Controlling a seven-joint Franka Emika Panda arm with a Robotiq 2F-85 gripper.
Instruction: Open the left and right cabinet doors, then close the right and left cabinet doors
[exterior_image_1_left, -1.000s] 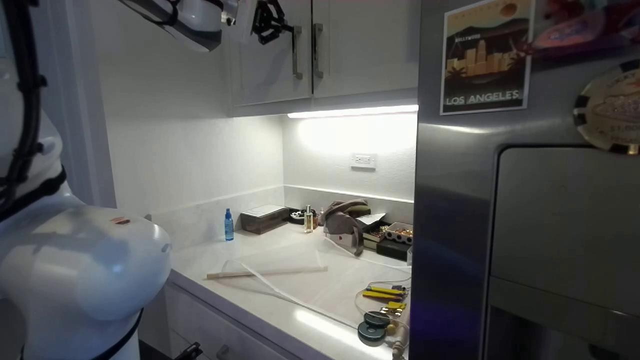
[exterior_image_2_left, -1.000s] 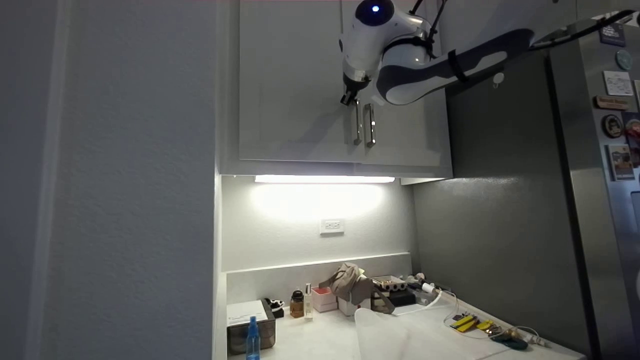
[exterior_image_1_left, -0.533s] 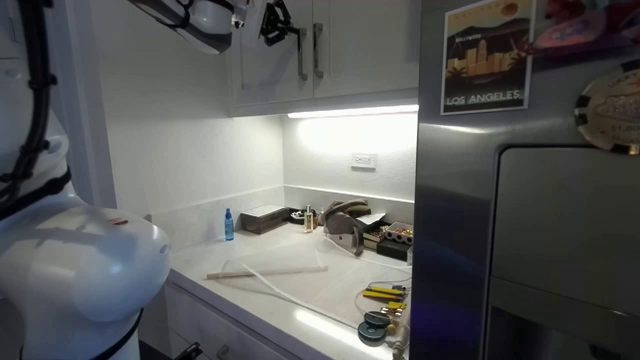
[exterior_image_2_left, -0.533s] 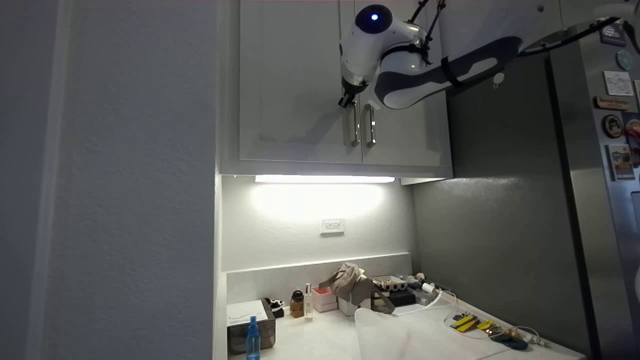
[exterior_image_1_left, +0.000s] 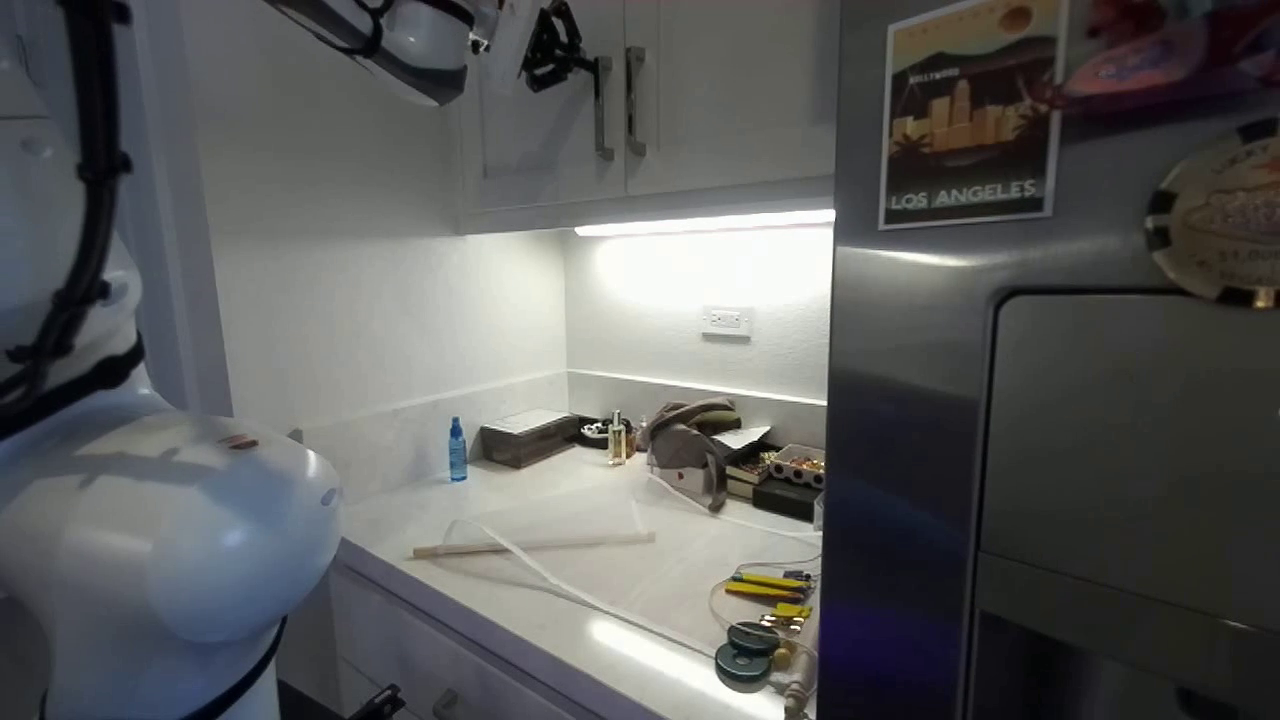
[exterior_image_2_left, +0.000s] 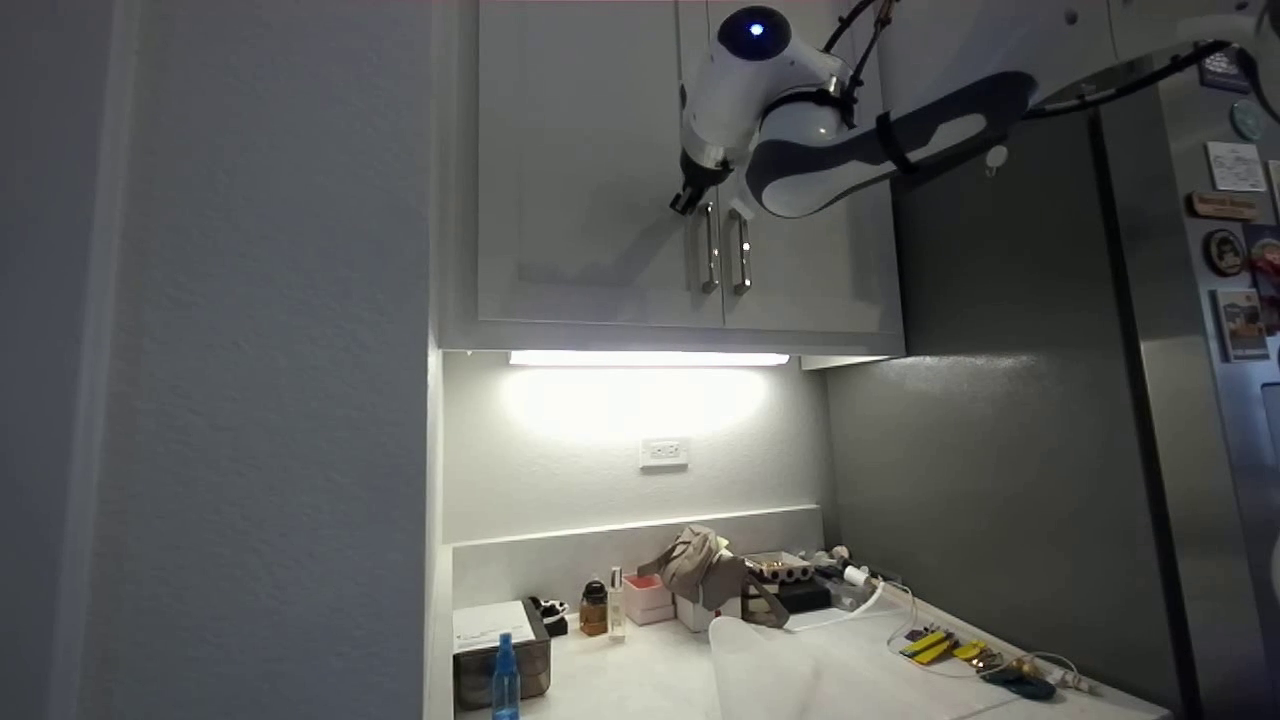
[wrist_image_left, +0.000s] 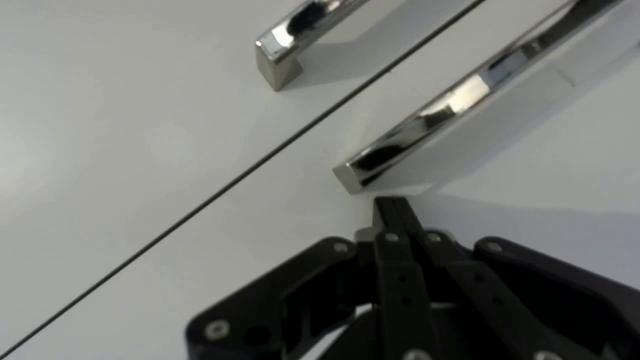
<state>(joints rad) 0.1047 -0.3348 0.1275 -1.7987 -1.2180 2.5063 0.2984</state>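
Observation:
The left cabinet door (exterior_image_2_left: 590, 150) and the right cabinet door (exterior_image_2_left: 830, 270) are tall white panels, closed and level with each other in both exterior views. A thin dark seam divides them in the wrist view. Beside it run the left door's silver handle (wrist_image_left: 470, 95) and the right door's handle (wrist_image_left: 310, 30). My gripper (wrist_image_left: 392, 199) is shut, its black fingertips pressed together with nothing between them. It sits just off the upper end of the left door's handle, over the left door's face. Whether the tips touch the door I cannot tell.
Under the cabinet is a white counter (exterior_image_1_left: 560, 580) with a blue bottle (exterior_image_1_left: 457, 450), a dark box (exterior_image_1_left: 528, 438), a grey cloth item (exterior_image_1_left: 690, 440) and yellow-handled tools (exterior_image_1_left: 768, 586). A steel fridge (exterior_image_1_left: 910, 420) stands at the right. A wall (exterior_image_2_left: 270, 400) borders the left.
A second ago the left door stood slightly ajar, with a dark gap along the seam. It has since swung in flush, the gripper moving with it, then drifting slightly away from the handle.

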